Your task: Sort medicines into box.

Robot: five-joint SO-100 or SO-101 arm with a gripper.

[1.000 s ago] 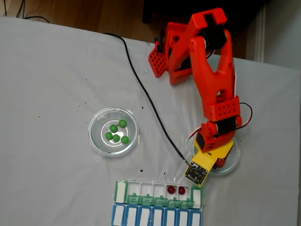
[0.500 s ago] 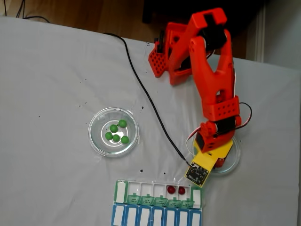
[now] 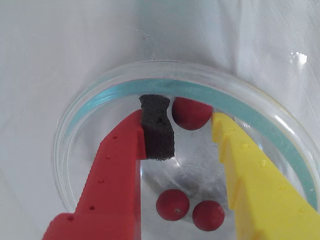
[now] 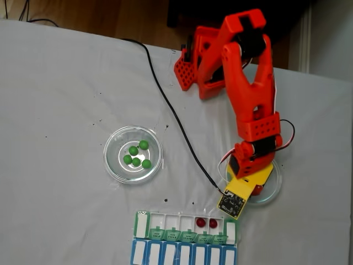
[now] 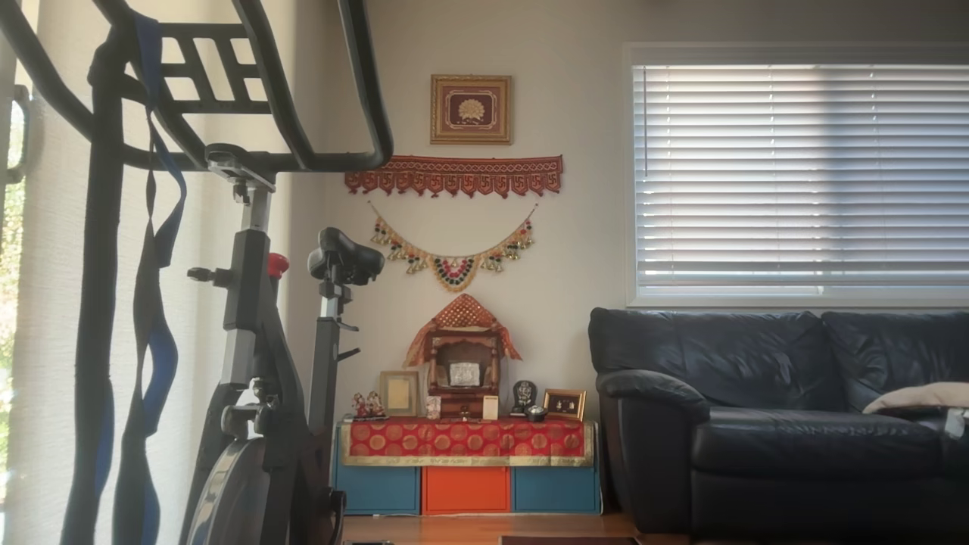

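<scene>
Inside the round clear glass dish, the red and yellow hand is open wide around one dark red ball, not squeezing it. Two more red balls lie behind. On the white counter, the green-lidded pill box holds two.

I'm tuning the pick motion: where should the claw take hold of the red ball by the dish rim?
Across its middle, from above. The red ball is round, so any opposite sides serve. It sits between the claw's open fingers, against the glass dish wall; probably close there.
</scene>
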